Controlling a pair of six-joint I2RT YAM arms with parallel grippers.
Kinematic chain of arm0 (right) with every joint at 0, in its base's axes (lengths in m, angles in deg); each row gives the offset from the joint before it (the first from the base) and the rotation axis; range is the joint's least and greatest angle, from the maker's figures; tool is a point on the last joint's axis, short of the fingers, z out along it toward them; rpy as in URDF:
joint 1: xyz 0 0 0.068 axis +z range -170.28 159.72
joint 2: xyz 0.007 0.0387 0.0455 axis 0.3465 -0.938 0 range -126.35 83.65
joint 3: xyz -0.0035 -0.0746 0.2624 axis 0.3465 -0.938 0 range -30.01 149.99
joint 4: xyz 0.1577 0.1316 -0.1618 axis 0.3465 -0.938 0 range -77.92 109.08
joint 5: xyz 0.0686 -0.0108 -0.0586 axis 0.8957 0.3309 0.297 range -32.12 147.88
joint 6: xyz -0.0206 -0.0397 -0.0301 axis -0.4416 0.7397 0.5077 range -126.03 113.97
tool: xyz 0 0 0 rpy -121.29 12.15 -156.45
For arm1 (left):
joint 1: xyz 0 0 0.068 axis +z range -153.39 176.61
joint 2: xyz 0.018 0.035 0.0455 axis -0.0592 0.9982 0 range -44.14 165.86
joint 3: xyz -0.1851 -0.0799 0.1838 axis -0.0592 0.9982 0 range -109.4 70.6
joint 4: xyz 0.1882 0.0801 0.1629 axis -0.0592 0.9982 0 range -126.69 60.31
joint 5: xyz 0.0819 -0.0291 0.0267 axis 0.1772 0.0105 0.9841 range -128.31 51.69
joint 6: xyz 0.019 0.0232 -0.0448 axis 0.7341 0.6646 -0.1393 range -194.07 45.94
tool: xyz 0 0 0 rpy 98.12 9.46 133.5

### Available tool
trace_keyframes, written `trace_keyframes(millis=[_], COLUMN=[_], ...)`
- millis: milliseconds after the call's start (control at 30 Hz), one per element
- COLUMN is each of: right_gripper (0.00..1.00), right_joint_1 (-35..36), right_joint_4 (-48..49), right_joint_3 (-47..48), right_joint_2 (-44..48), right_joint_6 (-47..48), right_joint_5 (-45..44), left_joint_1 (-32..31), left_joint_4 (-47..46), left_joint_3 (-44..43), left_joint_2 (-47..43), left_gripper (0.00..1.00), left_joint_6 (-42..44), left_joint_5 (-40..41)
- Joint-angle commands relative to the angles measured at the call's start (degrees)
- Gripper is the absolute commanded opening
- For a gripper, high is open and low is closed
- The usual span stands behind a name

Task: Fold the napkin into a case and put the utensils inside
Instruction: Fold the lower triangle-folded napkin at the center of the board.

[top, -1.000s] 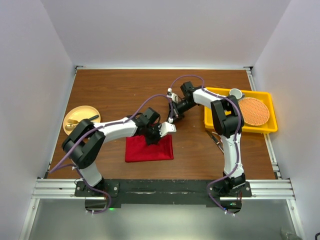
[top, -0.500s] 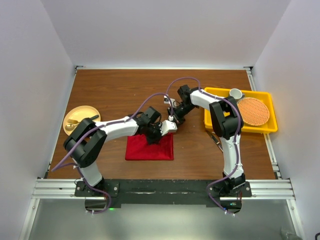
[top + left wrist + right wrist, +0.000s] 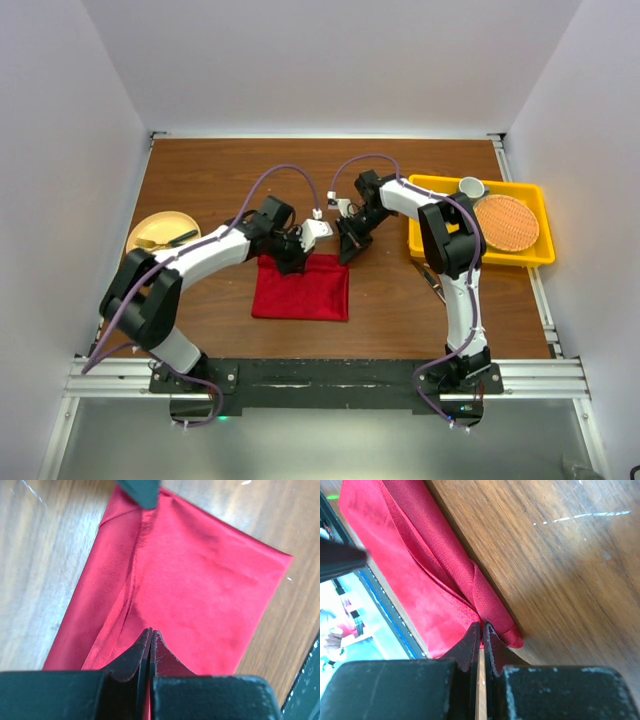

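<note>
Left tool [image 3: 151, 632] is empty above the napkin and right tool [image 3: 481, 626] is clamping it at its far edge. Pulling evenly once both hold it is looking best

You have a brown wood-grain surface [image 3: 220, 170] boxed in by 3 plain white walls [image 3: 330, 60], with a metal rail [image 3: 545, 378] along its near edge, under even light.

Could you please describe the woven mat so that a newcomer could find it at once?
On the right side of the wooden table sits a yellow tray. The mat lies flat in its right half. It is round, orange and woven, unlike the small pale cup beside it.
</note>
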Motion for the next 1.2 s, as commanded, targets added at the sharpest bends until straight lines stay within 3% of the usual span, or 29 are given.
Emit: trace_keyframes(millis=[0,133,400,633,800,1167], right_gripper=[0.00,0.00,0.00,0.00,0.00,0.00], right_joint_1=[0.4,0.6,0.8,2.7,3.3,1.2], right_joint_4=[-0.1,-0.5,-4.0,-10.6,-7.6,-6.5], right_joint_3=[2.7,3.0,7.8,5.5,0.0,1.1], right_joint_2=[1.2,0.4,0.8,5.4,5.6,1.9], right_joint_6=[2.3,3.4,5.3,8.3,9.0,12.6], right_joint_5=[-1.8,-3.0,-0.8,1.2,-2.5,-8.7], left_joint_1=[-2.7,-7.4,-8.6,-8.6,-8.6,-8.6], left_joint_4=[0.1,-3.6,-6.9,-5.2,-4.8,-3.5], left_joint_3=[3.4,6.6,4.9,3.5,3.4,3.8], left_joint_2=[-5.7,-5.6,3.4,7.3,8.0,7.9], left_gripper=[0.03,0.02,0.00,0.00,0.00,0.00], left_joint_6=[5.3,7.4,2.6,-2.3,-3.5,-3.1], left_joint_5=[-1.8,2.9,9.3,10.0,9.9,9.7])
